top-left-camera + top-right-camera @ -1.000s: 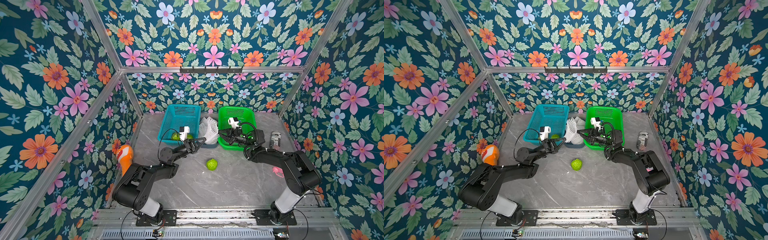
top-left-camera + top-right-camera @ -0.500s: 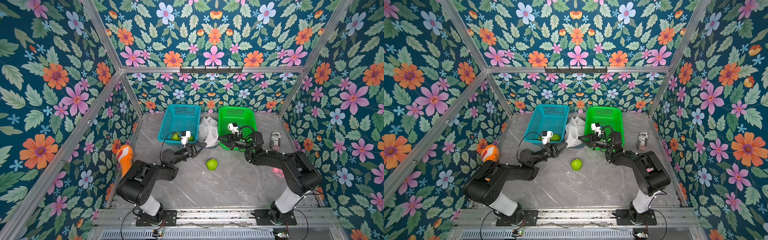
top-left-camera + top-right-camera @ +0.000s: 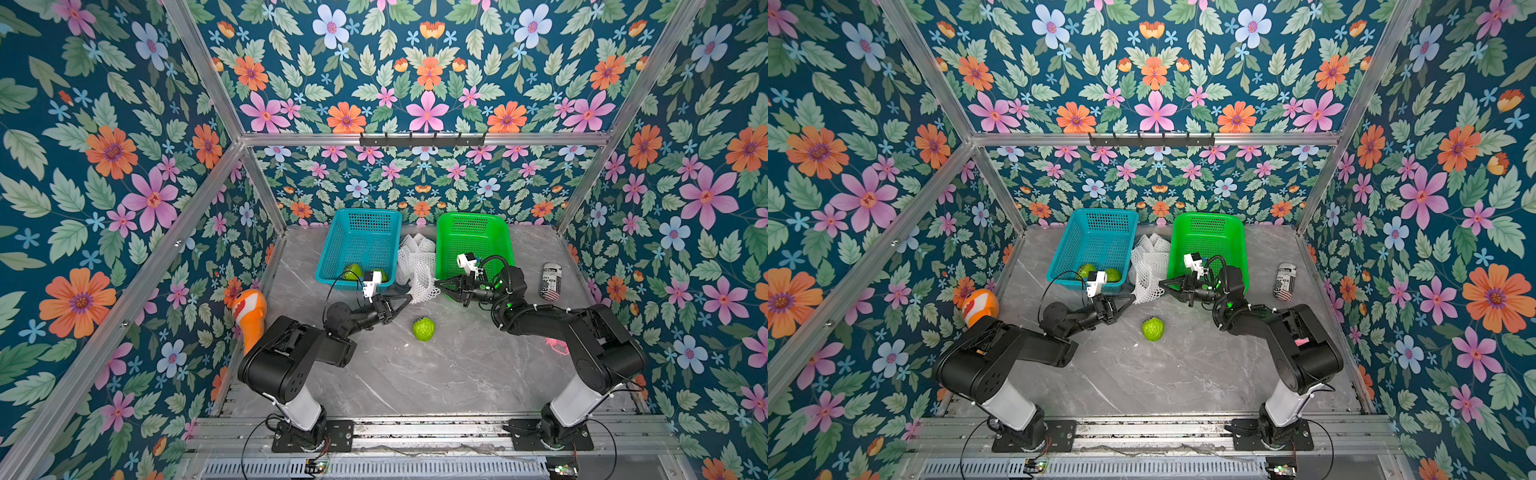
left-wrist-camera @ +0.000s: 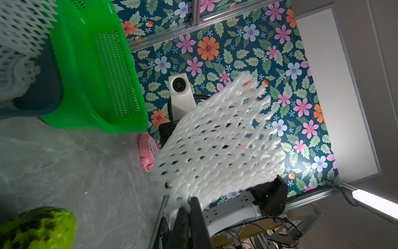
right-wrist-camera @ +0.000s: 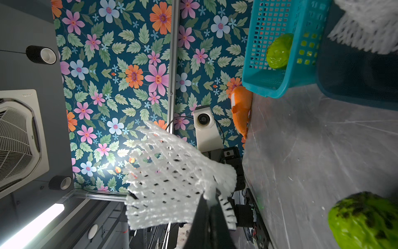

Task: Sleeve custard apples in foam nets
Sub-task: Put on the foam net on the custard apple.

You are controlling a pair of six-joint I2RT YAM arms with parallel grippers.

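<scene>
left end effector (image 3: pixel 408 297): pinched shut on one edge of a foam net (image 3: pixel 422 283) | right end effector (image 3: pixel 437 284): clamped on the opposite edge, net strung between both | custard apple (image 3: pixel 424 328): sat loose on the worktop (image 3: pixel 415 374) near the net | two more custard apples (image 3: pixel 352 272): parked in blue basket (image 3: pixel 368 226) | spare nets (image 3: pixel 415 249): heaped between blue and green basket (image 3: pixel 473 228)
</scene>
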